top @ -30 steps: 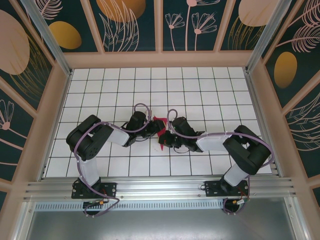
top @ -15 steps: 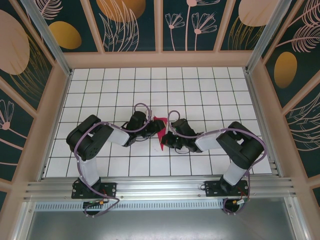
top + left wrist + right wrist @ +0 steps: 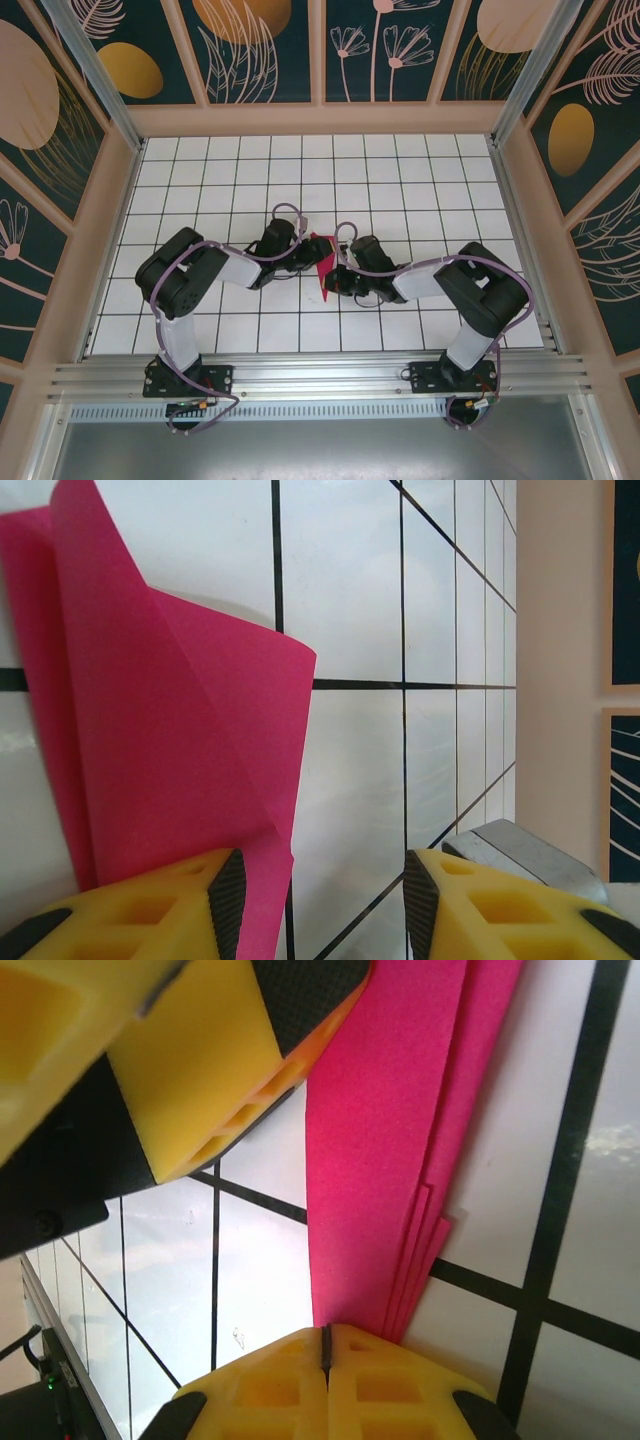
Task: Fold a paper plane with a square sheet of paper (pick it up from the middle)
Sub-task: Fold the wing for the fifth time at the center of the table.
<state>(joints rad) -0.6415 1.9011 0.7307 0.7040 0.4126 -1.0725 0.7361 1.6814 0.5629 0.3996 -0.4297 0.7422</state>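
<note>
The magenta paper (image 3: 322, 262) lies near the middle of the white gridded worktop (image 3: 400, 180), between the two arms. It is folded into a narrow strip with one end pointing toward the arm bases. In the left wrist view the paper (image 3: 180, 750) curls up off the tiles, with one flap standing in a soft bend.

The left end effector (image 3: 320, 905) is released. Its yellow fingers (image 3: 500, 910) stand apart with bare tile between them, and the paper's edge lies against the pad of one finger.

The right end effector (image 3: 325, 1385) is clenched, its fingers pressed together along a thin seam. The paper's stacked layers (image 3: 390, 1160) run down to its fingertips. Whether any layer is pinched in the seam cannot be told. In the same view a finger of the left end effector (image 3: 200, 1090) overlaps the paper's upper edge.
</note>
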